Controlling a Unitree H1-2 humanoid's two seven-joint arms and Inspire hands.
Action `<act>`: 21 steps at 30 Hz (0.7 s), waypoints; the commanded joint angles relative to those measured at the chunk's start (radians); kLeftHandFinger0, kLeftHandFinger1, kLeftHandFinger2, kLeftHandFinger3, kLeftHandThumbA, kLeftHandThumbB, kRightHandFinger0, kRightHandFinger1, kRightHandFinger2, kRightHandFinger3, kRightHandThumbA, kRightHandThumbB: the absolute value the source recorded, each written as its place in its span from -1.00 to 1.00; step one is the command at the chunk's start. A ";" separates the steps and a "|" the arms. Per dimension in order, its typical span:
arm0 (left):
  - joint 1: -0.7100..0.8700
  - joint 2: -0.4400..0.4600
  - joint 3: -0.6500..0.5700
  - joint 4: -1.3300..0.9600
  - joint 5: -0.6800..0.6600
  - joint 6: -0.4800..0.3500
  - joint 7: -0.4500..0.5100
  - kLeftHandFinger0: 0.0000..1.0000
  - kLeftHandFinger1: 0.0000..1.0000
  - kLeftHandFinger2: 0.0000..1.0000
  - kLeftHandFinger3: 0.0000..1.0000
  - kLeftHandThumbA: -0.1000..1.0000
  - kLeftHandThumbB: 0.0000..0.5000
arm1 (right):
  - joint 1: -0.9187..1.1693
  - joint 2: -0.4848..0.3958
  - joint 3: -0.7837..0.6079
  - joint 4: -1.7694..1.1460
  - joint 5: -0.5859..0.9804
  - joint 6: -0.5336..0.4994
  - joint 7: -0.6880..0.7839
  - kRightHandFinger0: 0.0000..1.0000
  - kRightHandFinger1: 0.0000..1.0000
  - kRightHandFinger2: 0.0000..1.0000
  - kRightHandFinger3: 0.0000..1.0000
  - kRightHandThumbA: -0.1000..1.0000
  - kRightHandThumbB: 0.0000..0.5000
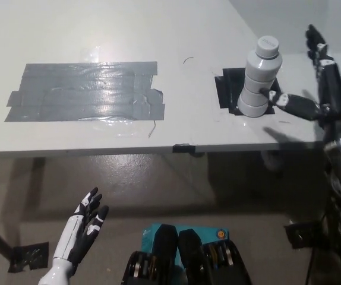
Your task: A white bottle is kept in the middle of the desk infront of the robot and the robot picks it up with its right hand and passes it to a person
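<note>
The white bottle (pixel 259 78) stands upright on the surface (pixel 176 29), on a black square patch (pixel 228 89) near the right side. Its body is ribbed in stacked rings, with a narrower cap on top. It seems closed, though the cap is small to judge.

One head view only — looking steeply down, seemingly fairly near, on the desk (pixel 158 29).
</note>
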 commanded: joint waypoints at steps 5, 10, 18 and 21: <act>-0.005 0.012 0.005 -0.027 0.015 -0.039 0.016 1.00 1.00 1.00 1.00 0.78 -0.70 | -0.176 -0.003 -0.003 0.217 0.011 0.001 -0.035 1.00 1.00 1.00 1.00 1.00 0.75; 0.000 0.010 0.008 -0.032 0.010 -0.031 0.013 1.00 1.00 1.00 1.00 0.75 -0.73 | -0.245 0.021 0.020 0.393 -0.012 -0.054 -0.076 1.00 1.00 1.00 1.00 1.00 0.80; -0.018 0.014 0.007 -0.022 0.002 -0.038 0.004 1.00 1.00 1.00 1.00 0.74 -0.74 | -0.345 0.023 0.060 0.652 -0.027 -0.107 -0.114 1.00 1.00 1.00 1.00 1.00 0.93; -0.022 0.017 0.006 -0.025 0.004 -0.033 0.002 1.00 1.00 1.00 1.00 0.75 -0.70 | -0.368 0.034 0.034 0.721 0.030 -0.091 -0.071 1.00 1.00 1.00 1.00 1.00 1.00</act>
